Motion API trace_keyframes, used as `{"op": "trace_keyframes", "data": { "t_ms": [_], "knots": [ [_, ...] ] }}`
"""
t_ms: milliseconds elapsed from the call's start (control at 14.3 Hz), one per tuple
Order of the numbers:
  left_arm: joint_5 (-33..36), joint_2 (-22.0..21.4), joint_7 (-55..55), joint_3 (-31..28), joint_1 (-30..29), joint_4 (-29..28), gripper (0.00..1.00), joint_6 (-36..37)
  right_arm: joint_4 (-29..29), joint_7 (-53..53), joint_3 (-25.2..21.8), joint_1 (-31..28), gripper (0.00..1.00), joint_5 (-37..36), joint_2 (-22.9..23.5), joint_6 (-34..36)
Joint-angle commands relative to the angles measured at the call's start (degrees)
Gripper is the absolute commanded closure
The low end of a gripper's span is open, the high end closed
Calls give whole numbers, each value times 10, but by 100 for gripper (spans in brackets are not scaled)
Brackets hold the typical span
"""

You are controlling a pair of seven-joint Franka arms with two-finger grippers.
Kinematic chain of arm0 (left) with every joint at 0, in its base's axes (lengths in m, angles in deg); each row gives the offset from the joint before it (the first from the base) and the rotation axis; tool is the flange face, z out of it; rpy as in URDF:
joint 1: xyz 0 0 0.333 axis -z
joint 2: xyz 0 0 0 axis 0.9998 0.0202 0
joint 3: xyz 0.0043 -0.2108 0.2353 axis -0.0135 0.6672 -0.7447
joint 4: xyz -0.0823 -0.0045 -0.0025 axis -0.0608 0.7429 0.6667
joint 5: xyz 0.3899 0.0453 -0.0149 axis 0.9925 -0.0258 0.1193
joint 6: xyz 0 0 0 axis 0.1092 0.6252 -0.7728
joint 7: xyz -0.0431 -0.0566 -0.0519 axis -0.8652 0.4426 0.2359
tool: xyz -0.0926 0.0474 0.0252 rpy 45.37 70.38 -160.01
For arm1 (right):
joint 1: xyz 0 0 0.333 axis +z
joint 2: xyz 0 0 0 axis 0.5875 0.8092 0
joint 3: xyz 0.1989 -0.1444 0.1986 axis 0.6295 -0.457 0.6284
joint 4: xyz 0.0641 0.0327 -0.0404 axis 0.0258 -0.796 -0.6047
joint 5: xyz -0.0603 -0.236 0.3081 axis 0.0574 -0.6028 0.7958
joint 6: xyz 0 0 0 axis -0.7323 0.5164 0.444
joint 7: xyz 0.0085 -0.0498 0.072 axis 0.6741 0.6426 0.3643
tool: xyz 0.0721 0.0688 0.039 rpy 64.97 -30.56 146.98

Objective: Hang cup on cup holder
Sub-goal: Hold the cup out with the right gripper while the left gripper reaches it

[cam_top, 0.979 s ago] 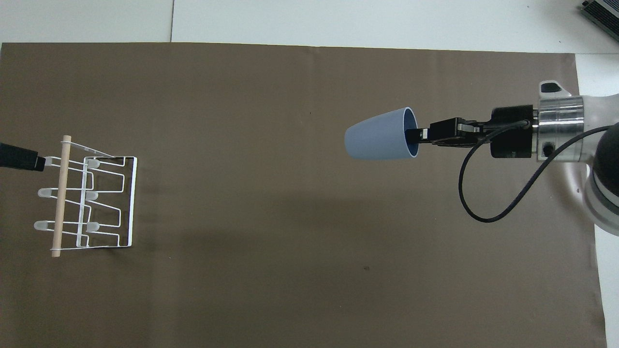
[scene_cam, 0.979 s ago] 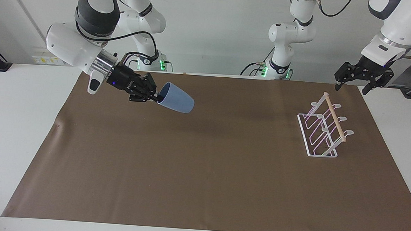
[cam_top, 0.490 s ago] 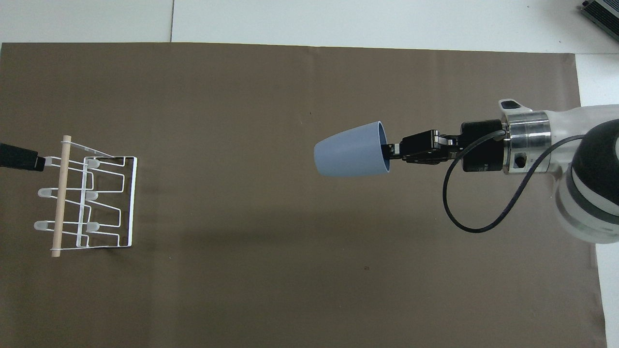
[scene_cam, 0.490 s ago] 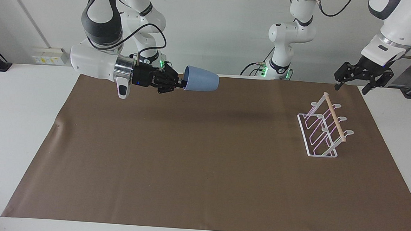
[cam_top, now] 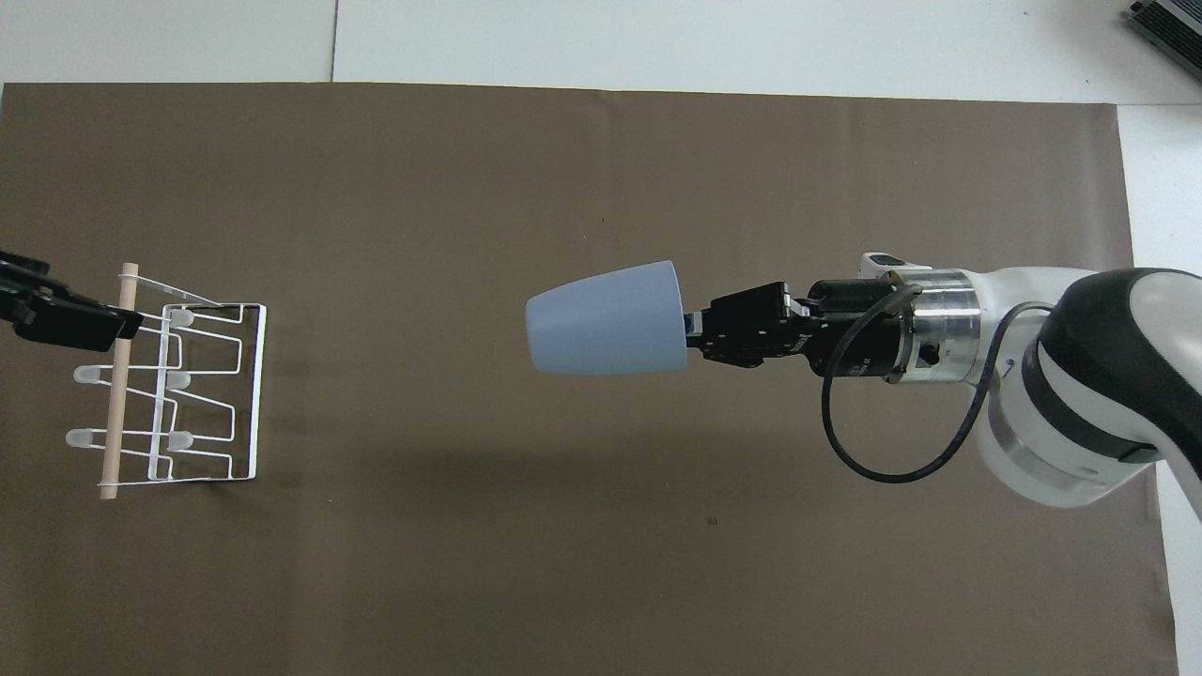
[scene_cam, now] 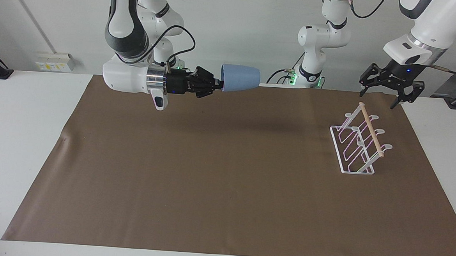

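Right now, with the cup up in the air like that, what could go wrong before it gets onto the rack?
1. The right gripper pinches only the rim of the cup, which sticks out sideways; it could slip or swing during the carry.
2. The cup holder is a light wire rack standing loose on the brown mat; a push from the cup may tip or slide it.
3. The open left gripper hovers over the rack, so the arms may crowd each other there.

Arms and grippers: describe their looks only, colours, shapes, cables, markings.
Both arms are glossy white with rounded segments and dark grey joint bands. The right gripper is black, behind a silver wrist ring, with a looping black cable and a small blue light. The left gripper is black too, with a blue light.
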Motion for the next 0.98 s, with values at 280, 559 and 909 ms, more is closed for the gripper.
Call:
{"op": "trace_keyframes", "data": {
  "t_ms": [280, 559, 909],
  "knots": [
    [-132, -19, 143, -6, 100, -31, 0, -44, -32, -33, 0, 58, 100, 62, -24, -93],
    [-136, -19, 227, -6, 167, -31, 0, -74, -37, -39, 0, 66, 100, 74, -27, -96],
    [-136, -22, 308, -6, 196, -31, 0, -87, -41, -41, -1, 62, 100, 75, -28, -95]
  ]
}}
